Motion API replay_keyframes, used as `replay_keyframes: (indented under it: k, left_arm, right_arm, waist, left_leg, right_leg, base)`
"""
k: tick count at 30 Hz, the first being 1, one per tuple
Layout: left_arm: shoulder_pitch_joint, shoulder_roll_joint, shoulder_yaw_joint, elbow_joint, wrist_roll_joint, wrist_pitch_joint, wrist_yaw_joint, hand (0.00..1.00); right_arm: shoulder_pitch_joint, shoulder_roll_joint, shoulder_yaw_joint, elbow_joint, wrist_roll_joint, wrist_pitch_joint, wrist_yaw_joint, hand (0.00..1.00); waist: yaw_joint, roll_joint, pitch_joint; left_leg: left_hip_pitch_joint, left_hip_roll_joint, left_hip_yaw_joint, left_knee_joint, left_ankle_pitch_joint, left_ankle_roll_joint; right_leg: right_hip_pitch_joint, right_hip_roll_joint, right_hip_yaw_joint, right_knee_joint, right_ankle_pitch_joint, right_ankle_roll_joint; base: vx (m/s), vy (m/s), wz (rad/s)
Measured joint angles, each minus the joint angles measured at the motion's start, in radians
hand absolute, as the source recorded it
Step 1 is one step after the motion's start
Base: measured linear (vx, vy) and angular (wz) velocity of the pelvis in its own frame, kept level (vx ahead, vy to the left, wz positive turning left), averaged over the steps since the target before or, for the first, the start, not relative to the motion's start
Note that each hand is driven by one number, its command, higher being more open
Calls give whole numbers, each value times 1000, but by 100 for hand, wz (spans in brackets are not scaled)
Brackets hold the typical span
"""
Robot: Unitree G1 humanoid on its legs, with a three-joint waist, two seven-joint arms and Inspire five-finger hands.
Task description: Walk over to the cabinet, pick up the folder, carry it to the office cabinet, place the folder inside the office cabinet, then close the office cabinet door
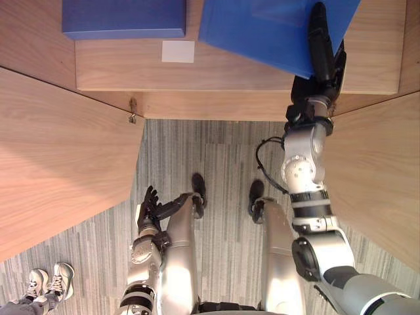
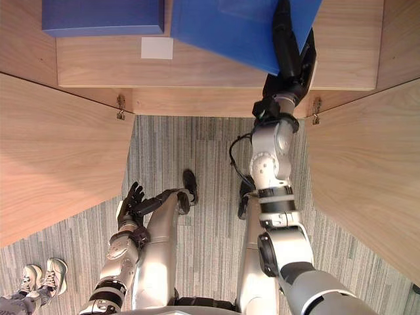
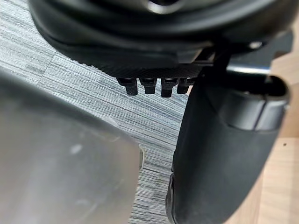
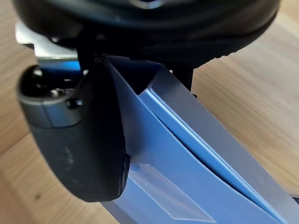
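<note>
Office cabinet (image 1: pixel 262 82) stands open before us, pale wood, its shelf seen from above. The left door (image 1: pixel 59 164) and the right door (image 1: pixel 384 177) both swing out towards us, one on each side of the opening. Between the doors we see grey striped carpet (image 1: pixel 216 154).

Folder (image 1: pixel 262 29): blue, flat, held at an angle over the right part of the shelf, one corner pointing towards the shelf's front edge. It hangs above the wood. A second blue item, a box or closed file (image 1: pixel 125 16), sits square on the left part of the shelf, apart from the folder.

Right hand (image 1: pixel 323 56): reaches into the cabinet from the right and has hold of the folder at its right edge. In the right wrist view the thumb (image 4: pixel 86 140) presses down on the folder's upper face, and the cover runs in under it towards the palm. The other fingers are hidden beneath the folder.

Left hand (image 1: pixel 154 209): low, over the carpet, well short of the cabinet. Fingers loosely spread, nothing in them.

A person's shoes (image 1: pixel 49 279) show on the carpet at the far left, by the left door.

White label (image 1: pixel 178 51) lies flat on the shelf, between the box and the folder.

Metal hinge (image 1: pixel 132 111) at the inner edge of the left door
</note>
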Motion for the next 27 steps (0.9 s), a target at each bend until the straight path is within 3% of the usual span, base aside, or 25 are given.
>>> replay_keyframes:
  k: [9, 17, 18, 22, 27]
  left_arm:
    - [-12, -22, -1, 3, -20, 2, 73, 100]
    - [-87, -53, -22, 8, -19, 2, 99, 100]
    - [-92, -58, -22, 9, -18, 2, 100, 100]
    - [-103, -54, -39, 30, -16, 2, 103, 100]
    - [-104, -53, -38, 42, -15, 4, 104, 100]
  right_arm:
    - [-61, 174, -92, 62, 46, -26, -126, 0]
    - [-9, 176, -165, -20, -5, -89, -268, 0]
    - [10, 175, -185, -33, -5, -107, -288, 100]
    - [144, 175, -203, -92, -26, -152, -312, 100]
    - [243, 179, -124, -108, -37, -146, -252, 100]
  waist:
    - [13, 0, 0]
    - [29, 0, 0]
    - [29, 0, 0]
    - [20, 0, 0]
    - [3, 0, -1]
  left_leg:
    - [-6, -16, -14, -14, 10, -1]
    - [-9, -49, -32, -44, 27, -8]
    - [-8, -50, -32, -46, 31, -2]
    - [1, -49, -29, -57, 35, 2]
    - [23, -36, -15, -67, 31, -2]
  right_leg:
    - [-1, -13, -15, -2, 0, 0]
    - [5, -42, -37, -3, -2, 1]
    - [6, -44, -38, -5, -2, 2]
    - [13, -40, -35, -17, -2, 2]
    - [24, -27, -21, -29, -2, 2]
  base:
    - [-3, -22, 6]
    - [-19, -28, 15]
    - [13, -30, 3]
    - [29, -23, -2]
    - [27, -46, -11]
